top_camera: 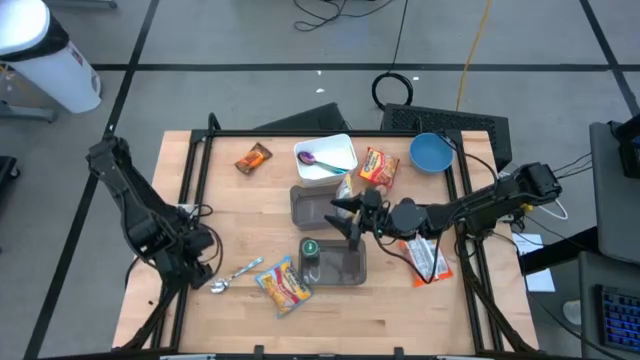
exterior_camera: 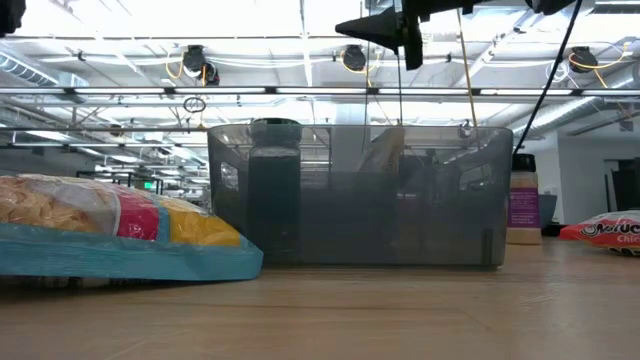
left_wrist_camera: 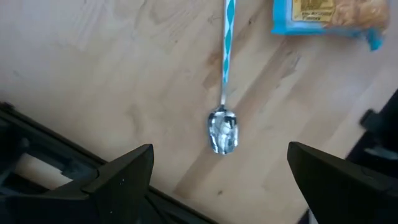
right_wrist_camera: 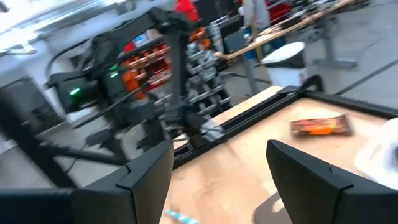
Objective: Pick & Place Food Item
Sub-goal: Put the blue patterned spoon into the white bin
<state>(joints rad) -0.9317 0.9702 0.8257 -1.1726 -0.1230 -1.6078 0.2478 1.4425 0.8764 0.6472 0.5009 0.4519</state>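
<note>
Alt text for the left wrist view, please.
Seen past the open left gripper, a metal spoon with a blue-and-white striped handle lies on the wooden table. A blue snack packet lies to the right of the handle.

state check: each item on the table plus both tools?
Left tool: open, empty, over the metal spoon with blue-white handle.
Right tool: open, empty, above the grey plastic bins.
Dark green-lidded jar: upright in the near bin, lid on.
White square container: holds a purple spoon.
Blue bowl: upright.
Blue-yellow snack packet: flat, sealed.
</note>
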